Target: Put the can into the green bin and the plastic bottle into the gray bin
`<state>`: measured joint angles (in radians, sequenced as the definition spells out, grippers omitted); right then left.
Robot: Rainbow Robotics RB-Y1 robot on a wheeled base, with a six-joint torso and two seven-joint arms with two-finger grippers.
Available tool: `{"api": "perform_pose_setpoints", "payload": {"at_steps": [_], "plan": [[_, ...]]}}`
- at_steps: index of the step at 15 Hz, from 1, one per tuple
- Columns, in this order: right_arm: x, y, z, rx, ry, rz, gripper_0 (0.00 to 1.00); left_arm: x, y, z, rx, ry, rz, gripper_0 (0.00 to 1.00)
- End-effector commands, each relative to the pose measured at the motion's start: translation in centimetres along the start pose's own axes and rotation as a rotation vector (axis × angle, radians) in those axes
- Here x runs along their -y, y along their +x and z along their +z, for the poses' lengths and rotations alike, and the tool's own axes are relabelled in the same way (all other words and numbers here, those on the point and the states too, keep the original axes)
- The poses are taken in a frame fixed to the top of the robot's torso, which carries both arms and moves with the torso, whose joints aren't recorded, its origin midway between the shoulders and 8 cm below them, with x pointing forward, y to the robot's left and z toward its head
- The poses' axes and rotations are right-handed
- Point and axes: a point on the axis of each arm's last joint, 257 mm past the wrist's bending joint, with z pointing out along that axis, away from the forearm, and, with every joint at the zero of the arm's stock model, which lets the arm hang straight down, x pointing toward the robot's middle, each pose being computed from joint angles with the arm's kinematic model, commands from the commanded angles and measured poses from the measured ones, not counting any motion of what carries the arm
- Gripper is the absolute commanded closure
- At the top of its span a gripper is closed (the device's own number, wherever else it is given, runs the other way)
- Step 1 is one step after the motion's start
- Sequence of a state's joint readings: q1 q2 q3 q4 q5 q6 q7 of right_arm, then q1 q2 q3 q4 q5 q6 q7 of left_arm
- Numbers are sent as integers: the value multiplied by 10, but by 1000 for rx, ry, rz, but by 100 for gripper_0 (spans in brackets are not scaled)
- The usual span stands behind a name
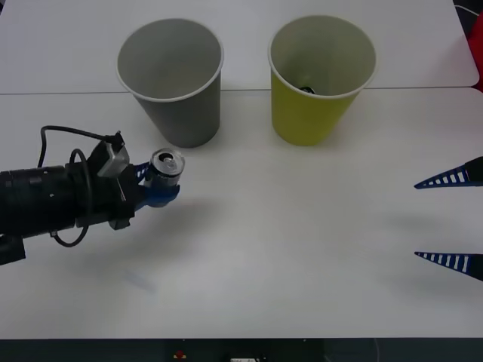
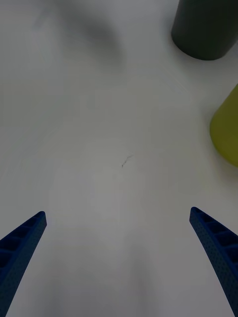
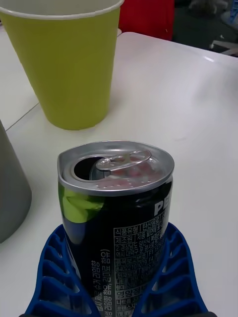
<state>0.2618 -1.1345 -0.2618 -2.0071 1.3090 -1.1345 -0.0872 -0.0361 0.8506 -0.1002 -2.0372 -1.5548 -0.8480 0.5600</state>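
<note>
Worktop, white, with background items.
A seam is seen across the far part of the worktop; a small dark scratch is noted on its surface. A red object is seen beyond the far edge.

Left arm reaches in from the left edge, roughly level, left gripper with blue fingers clamped on the can — right gripper sits at the right edge, fingers spread wide, holding nothing.
</note>
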Motion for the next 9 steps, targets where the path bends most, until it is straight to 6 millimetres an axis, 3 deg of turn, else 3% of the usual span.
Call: {"api": "perform_pose_setpoints", "payload": {"at_steps": [1, 5, 9], "plan": [[0, 0, 0, 0, 0, 0, 0, 5, -24, -10, -50, -2, 34, 100], [0, 0, 0, 0, 0, 0, 0, 12, -52, -11, -115, 48, 3, 100], [0, 0, 0, 0, 0, 0, 0, 17, -93, -7, -155, 71, -15, 100]]}}
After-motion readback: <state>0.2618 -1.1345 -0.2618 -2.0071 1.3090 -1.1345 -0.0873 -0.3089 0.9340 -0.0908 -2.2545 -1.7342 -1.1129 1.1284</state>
